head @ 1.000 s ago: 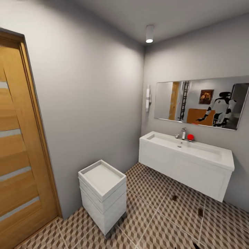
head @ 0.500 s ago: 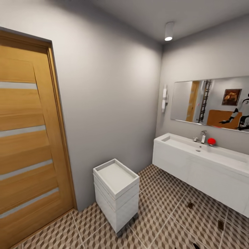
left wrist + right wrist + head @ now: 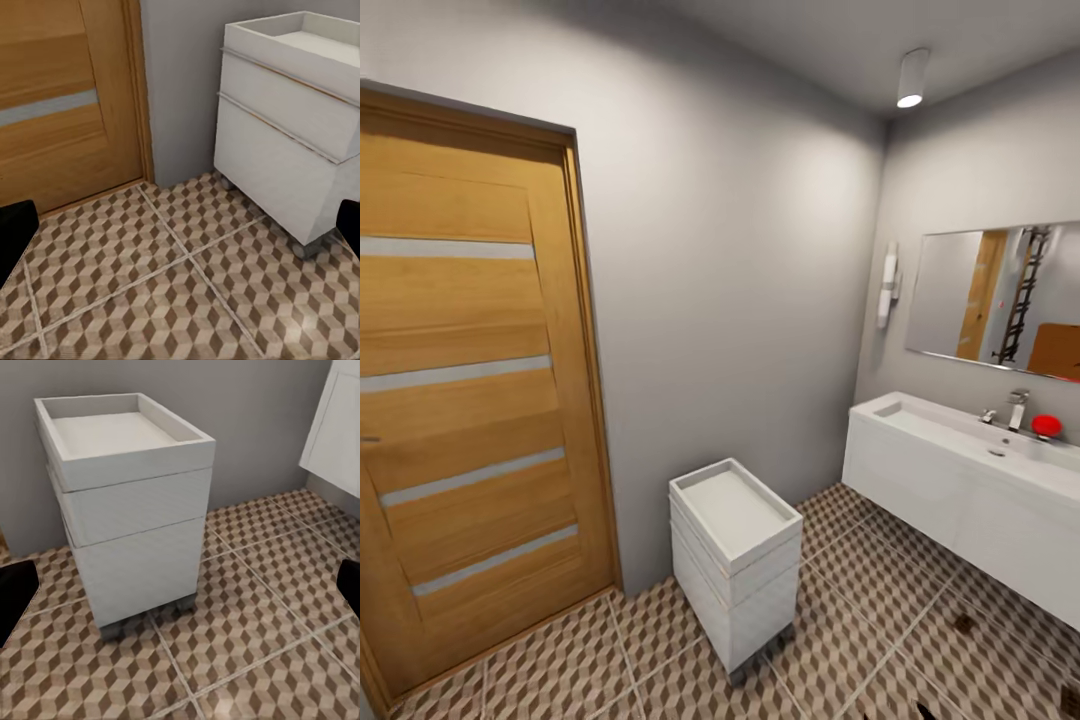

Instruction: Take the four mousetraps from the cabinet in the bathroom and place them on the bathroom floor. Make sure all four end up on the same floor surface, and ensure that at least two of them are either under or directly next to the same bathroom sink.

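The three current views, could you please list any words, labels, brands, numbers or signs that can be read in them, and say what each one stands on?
There is no readable text.
Wooden door: plain panels with pale strips, no lettering.
White drawer unit: blank fronts and top.
White sink vanity: no label; the red object by the faucet carries no visible mark.
Mirror: reflections only, no words.
Bathroom floor: cube pattern, no writing.

- No legible text, labels, brand marks, numbers or signs in any view.
- Wooden door [image 3: 470,400]: plain panels with pale strips, no lettering.
- White drawer unit [image 3: 735,560]: unmarked fronts.
- Sink vanity [image 3: 960,490]: unmarked.
- Mirror [image 3: 1000,295]: reflection carries nothing readable.
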Robot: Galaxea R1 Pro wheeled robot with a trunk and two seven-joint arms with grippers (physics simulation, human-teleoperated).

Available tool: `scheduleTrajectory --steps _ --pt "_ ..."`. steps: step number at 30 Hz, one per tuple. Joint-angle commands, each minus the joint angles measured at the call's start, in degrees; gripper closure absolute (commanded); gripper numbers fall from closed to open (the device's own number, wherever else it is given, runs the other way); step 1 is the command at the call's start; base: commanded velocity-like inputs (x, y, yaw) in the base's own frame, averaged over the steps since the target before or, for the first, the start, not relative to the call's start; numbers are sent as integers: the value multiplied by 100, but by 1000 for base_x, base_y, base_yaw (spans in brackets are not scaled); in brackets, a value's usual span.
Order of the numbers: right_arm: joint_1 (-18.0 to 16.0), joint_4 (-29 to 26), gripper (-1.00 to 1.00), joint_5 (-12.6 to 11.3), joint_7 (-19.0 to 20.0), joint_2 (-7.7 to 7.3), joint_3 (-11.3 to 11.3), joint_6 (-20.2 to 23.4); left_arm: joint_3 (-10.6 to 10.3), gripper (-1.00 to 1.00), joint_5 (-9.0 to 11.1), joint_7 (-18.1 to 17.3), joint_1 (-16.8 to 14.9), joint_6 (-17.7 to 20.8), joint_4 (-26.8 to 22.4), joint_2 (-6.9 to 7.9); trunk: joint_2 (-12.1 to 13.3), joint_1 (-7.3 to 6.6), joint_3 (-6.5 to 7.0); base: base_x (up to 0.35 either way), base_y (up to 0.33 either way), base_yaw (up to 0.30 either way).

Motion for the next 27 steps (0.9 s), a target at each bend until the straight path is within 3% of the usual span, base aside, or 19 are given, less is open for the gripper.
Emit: scheduleTrajectory --steps 1,27 --pt "0 2 -100 -61 13 -1 48 -13 13 -100 49 -59 -4 -8 7 -1 -4 2 -3 0 0 290" --pt "0 2 -100 -61 -23 1 48 -13 10 -100 46 -59 -4 -8 9 -39 -4 2 -3 0 0 290"
